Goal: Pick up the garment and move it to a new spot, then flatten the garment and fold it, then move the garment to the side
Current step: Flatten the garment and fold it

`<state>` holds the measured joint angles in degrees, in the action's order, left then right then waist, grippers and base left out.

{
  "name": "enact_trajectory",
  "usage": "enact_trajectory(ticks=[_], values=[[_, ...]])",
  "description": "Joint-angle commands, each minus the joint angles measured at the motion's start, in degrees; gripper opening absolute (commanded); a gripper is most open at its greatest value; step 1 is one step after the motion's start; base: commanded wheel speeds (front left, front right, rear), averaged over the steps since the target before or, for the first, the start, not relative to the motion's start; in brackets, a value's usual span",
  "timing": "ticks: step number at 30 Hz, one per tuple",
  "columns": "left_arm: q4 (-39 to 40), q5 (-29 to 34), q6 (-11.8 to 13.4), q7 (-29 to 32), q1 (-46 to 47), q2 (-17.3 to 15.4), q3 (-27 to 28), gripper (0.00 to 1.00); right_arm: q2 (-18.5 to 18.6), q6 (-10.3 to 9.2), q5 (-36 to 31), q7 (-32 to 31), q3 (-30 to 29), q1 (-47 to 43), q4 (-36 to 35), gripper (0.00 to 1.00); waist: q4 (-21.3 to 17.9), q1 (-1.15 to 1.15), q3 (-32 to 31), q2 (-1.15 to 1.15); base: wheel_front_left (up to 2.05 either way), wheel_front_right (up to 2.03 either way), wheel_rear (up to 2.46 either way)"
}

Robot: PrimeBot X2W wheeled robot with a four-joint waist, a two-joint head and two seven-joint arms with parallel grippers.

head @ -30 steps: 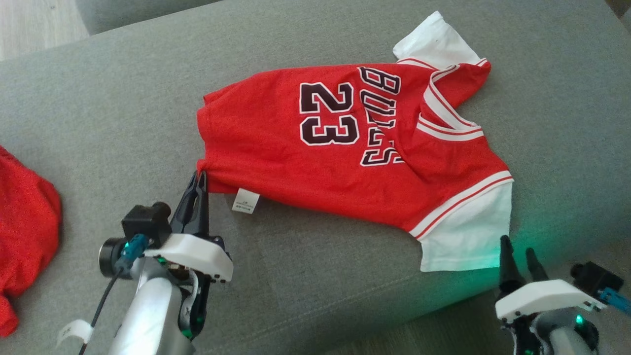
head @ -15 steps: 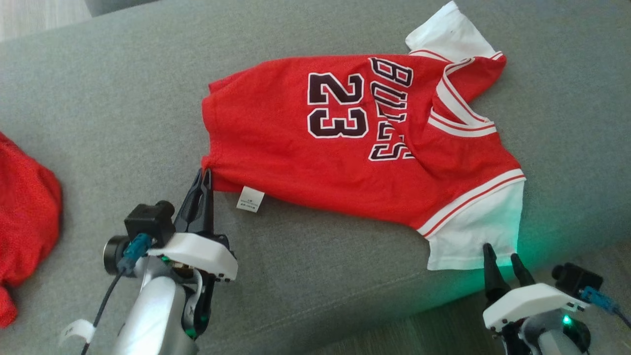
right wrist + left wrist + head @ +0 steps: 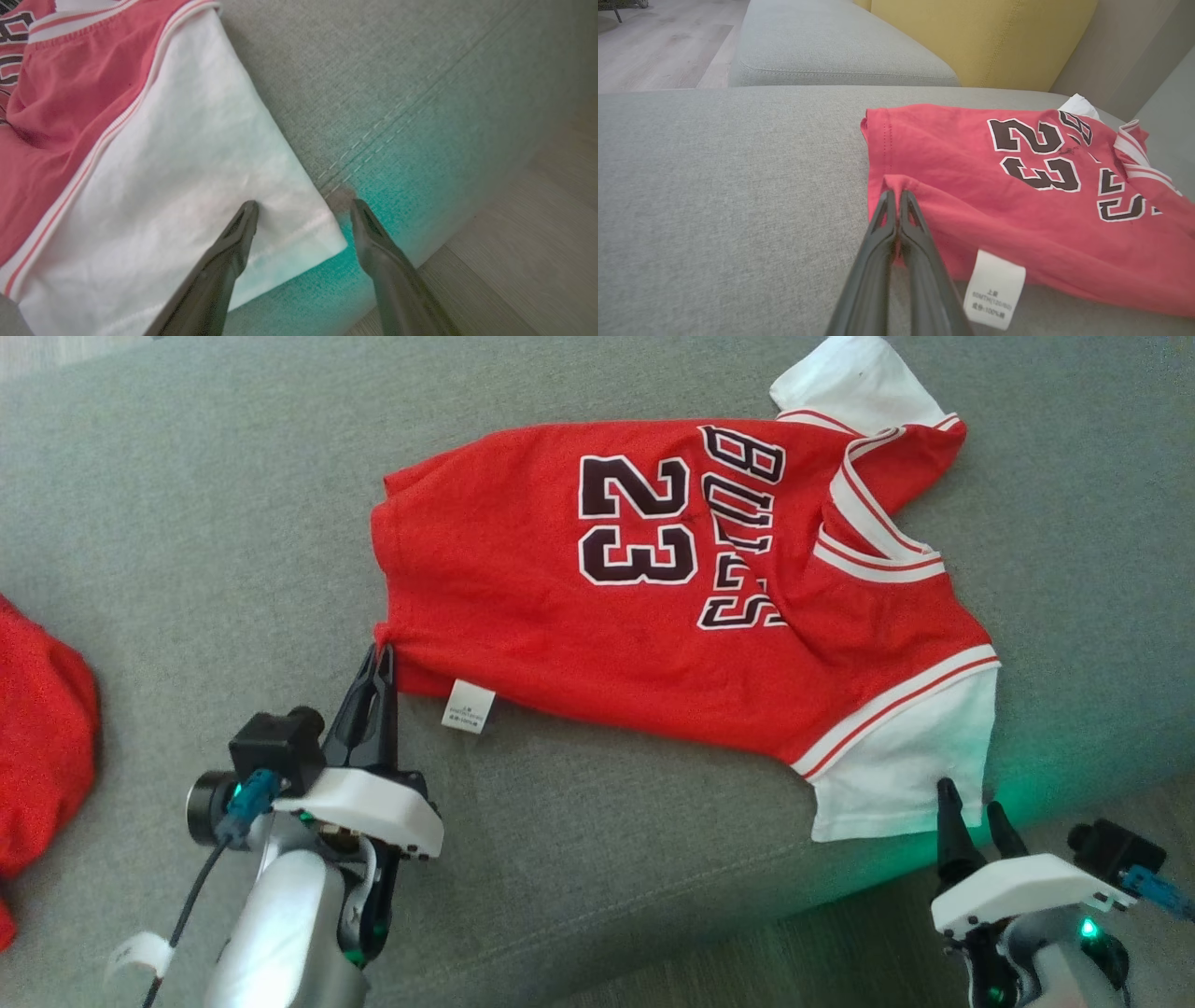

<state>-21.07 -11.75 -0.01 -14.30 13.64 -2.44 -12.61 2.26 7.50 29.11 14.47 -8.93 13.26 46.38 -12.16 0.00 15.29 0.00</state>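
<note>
The garment (image 3: 597,607) is a red jersey with white sleeves and "23" in dark print, spread on the grey sofa cushion (image 3: 187,523). My left gripper (image 3: 381,658) is shut on the jersey's near hem corner (image 3: 896,184), next to a white care label (image 3: 994,289). My right gripper (image 3: 971,803) stands open over the near white sleeve (image 3: 187,163). One finger hovers above the sleeve's corner and the other above the cushion edge, with the sleeve hem (image 3: 299,233) between them.
Another red cloth (image 3: 37,747) lies at the cushion's left edge. A yellow back cushion (image 3: 980,37) rises behind the garment. The sofa's front seam (image 3: 397,121) and wooden floor (image 3: 528,233) lie just beyond my right gripper.
The head camera has shifted a little. My right gripper has come down a little, its fingers astride the white sleeve's corner. The left gripper keeps its hold on the hem corner.
</note>
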Motion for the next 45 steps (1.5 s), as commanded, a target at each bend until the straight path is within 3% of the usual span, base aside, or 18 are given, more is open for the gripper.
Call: enact_trajectory(ticks=[1, 7, 8, 9, 17, 25, 35, 45], values=[[1.5, 0.5, -0.2, -0.7, 2.4, -0.4, 1.9, 0.0, 0.6, -0.01, 0.8, 0.5, 1.8, 1.4, 0.0, 1.0, 0.2, 0.0, 0.1, 0.0, 0.0, 0.0, 0.0], [1.5, 0.9, -0.4, -0.7, 2.7, -0.4, 2.5, 0.0, 0.6, -0.01, 3.1, 0.5, 3.3, 2.5, 2.5, 1.0, 0.4, 0.0, 0.3, 0.0, 0.0, 0.0, 0.0], [1.6, 1.0, -0.4, -0.7, 2.7, -0.4, 2.6, 0.0, 0.6, -0.01, 3.6, 0.5, 3.6, 2.6, 2.9, 0.43, 0.4, 0.0, 0.3, 0.0, 0.0, 0.0, 0.0], [1.6, 1.0, -0.4, -0.7, 2.7, -0.4, 2.7, 0.0, 0.6, -0.01, 3.9, 0.5, 3.9, 2.8, 3.2, 0.0, 0.4, 0.0, 0.2, 0.0, 0.0, 0.0, 0.0], [1.8, 0.6, -0.4, -0.7, 2.1, -0.4, 2.9, 0.0, 0.6, -0.01, 2.5, 0.5, 4.9, 3.1, 1.0, 0.0, 0.3, 0.0, -1.3, 0.0, 0.0, 0.0, 0.0], [6.6, -2.4, 0.9, -0.7, 0.8, -0.4, 1.8, 0.0, 0.6, -0.01, -10.2, 0.1, 6.1, 3.4, -14.2, 0.0, 2.7, 0.0, -6.6, 0.0, 0.0, 0.0, 0.0], [14.8, -7.5, 1.6, -0.7, 1.9, -0.4, 3.2, 0.0, 0.8, -0.01, -24.4, -16.0, 7.5, 8.9, -37.2, 0.0, 7.6, 0.0, -13.0, 0.0, 0.0, 0.0, 0.0], [18.3, -11.4, 2.5, 0.6, 5.9, -1.3, 6.9, 0.0, 7.0, -0.01, -22.6, -24.6, 10.0, 17.2, -47.6, 0.0, 10.5, 0.0, -18.9, 0.0, 0.0, 0.0, 0.0]])
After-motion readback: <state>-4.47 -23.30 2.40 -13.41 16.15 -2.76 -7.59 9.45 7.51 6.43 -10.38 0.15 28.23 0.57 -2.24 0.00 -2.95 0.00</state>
